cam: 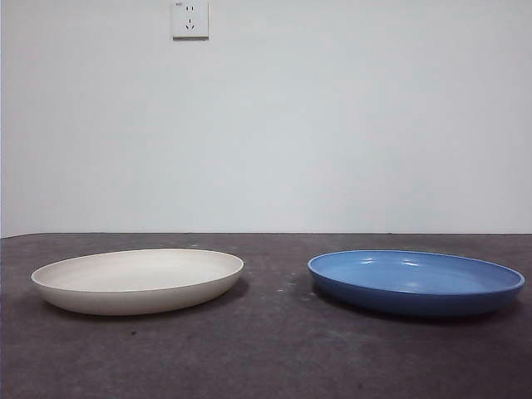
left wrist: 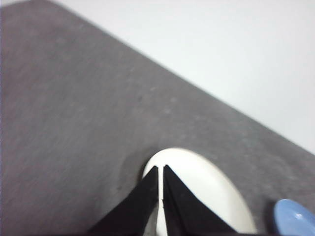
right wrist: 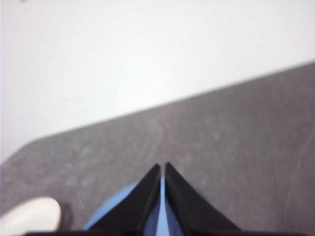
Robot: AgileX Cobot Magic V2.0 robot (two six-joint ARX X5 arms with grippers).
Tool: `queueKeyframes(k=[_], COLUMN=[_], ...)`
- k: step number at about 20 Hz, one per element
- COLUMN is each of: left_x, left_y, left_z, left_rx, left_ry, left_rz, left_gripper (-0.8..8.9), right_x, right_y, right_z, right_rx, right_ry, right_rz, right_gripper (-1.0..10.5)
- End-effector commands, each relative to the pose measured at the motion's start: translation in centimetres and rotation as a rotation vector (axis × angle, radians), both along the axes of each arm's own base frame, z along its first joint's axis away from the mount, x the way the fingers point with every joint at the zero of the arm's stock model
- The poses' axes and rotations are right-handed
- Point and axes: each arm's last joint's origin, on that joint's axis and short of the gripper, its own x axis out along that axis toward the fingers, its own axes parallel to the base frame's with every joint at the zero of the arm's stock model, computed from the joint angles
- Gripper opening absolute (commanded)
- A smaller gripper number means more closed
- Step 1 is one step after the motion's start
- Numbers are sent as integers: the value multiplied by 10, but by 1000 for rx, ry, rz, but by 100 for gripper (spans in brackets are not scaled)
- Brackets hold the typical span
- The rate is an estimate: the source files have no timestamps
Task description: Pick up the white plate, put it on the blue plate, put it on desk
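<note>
Front view: white plate (cam: 138,280) on bench (cam: 266,357) well apart from blue plate (cam: 416,281); left gripper (left wrist: 160,169) out of frame, short of it, closed, empty—should open, then pinch the near rim.

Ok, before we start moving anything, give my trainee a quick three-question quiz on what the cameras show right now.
1. True or false: the white plate already sits on the blue plate.
2. Multiple choice: in the front view, the wall socket hangs A) above the white plate, B) above the blue plate, C) below desk level.
3. Fill in: the left claw hovers short of the ____ plate, the right claw short of the ____ plate.

Key:
1. False; they lie apart, side by side on the desk.
2. A.
3. White; blue. Both claws are shut and empty.
</note>
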Motion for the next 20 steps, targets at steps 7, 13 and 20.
queueKeyframes(k=[7,13,20], left_x=[-6,4,14], left_y=[-2,-7,-9], left_z=[58,90,107], left_rx=[133,237,318], left_ry=[77,156,280], left_rz=[-111,-318,-470], left_gripper=[15,15,14], right_x=[-8,2,14], right_y=[0,3,8], right_z=[57,86,109], right_rx=[-105,-218,-268], right_ry=[57,222,401], right_rz=[7,138,370], right_gripper=[8,8,8])
